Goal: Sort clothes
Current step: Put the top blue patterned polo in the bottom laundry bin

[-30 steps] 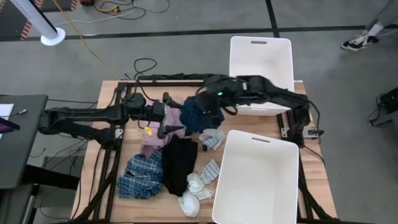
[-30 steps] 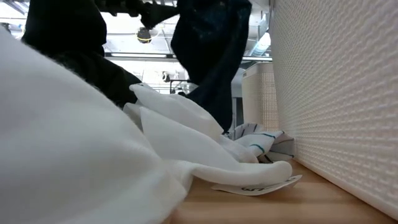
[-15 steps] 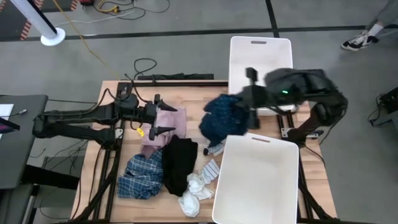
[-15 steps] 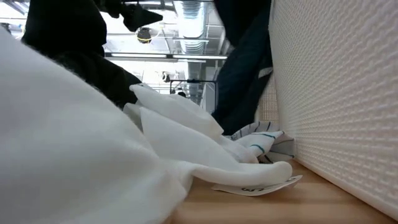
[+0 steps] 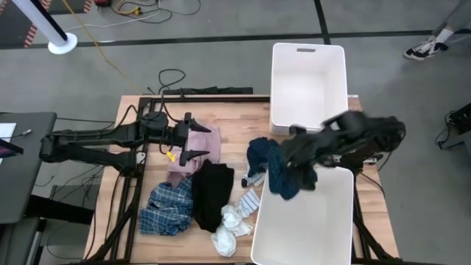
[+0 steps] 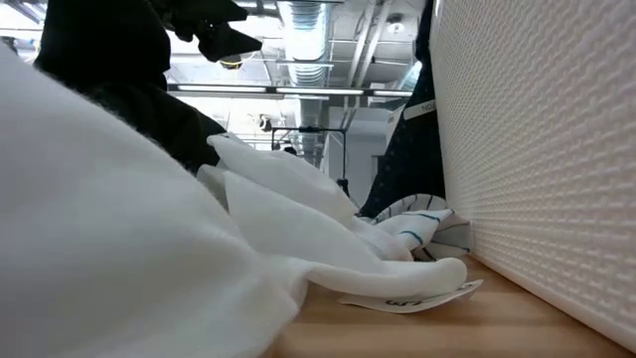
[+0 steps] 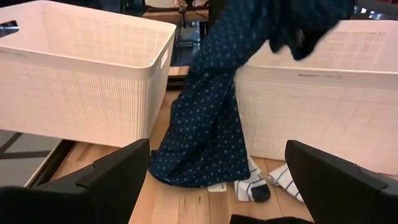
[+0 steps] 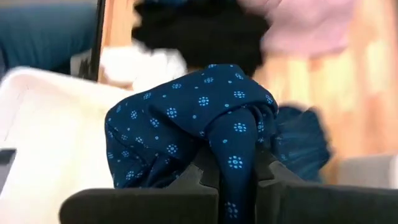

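My right gripper [image 5: 296,157] is shut on the navy patterned garment [image 5: 274,169] above the far left corner of the near white bin [image 5: 324,221]. The garment hangs down, and in the left wrist view its lower end [image 7: 186,171] rests on the table beside the bin. My left gripper [image 5: 193,144] is open and empty over the pink garment [image 5: 200,137]. The black garment [image 5: 212,193], the blue plaid shirt [image 5: 168,209], a striped sock [image 5: 250,199] and white socks [image 5: 231,224] lie on the table's near left part. My right gripper pinches a bunched fold of the navy garment [image 8: 234,163] between its two fingers [image 8: 200,184]; several layers are gathered there. The garment is lifted and hangs slack below the gripper, part of it over the near bin's rim and its lower end on the table.
A second white bin [image 5: 309,81] stands at the table's far right. A small striped sock [image 7: 258,186] lies by the navy garment's lower end. Bare wood [image 5: 235,121] shows between the pink garment and the far bin. In the low view, white cloth [image 6: 119,229] fills the foreground.
My right gripper has carried the navy garment from the pile at the table's middle toward the right edge, then toward the near bin; the garment has been lifted off the pile and now hangs by the bin's corner. My left gripper has drawn back a little toward the left edge.
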### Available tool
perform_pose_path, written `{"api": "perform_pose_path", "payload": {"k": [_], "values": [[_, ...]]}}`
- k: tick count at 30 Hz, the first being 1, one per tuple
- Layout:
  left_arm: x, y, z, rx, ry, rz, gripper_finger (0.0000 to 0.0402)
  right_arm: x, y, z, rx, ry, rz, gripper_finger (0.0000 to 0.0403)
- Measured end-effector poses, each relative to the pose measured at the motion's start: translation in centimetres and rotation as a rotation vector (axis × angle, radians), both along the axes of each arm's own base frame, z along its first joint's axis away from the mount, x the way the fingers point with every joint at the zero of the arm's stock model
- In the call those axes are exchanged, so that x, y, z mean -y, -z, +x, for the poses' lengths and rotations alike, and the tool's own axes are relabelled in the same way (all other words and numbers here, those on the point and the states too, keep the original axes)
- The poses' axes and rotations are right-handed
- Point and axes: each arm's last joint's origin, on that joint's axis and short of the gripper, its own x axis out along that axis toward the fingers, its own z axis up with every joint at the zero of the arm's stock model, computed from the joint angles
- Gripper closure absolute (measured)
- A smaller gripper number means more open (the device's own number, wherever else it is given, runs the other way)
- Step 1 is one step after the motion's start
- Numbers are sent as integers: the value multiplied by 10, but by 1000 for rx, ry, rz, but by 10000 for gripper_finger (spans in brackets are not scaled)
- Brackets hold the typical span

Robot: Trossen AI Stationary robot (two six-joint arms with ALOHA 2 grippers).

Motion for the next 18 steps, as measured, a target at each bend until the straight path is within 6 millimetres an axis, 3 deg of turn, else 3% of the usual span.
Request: {"api": "perform_pose_path", "payload": {"k": [7,13,18], "values": [[0,2,0,-17,0,-5,33,-24,84,35,-325,55,-24,367],[0,4,-1,-39,1,-3,33,-45,149,52,-512,49,-14,349],[0,6,-1,-60,2,0,33,-54,174,62,-551,34,-6,290]]}}
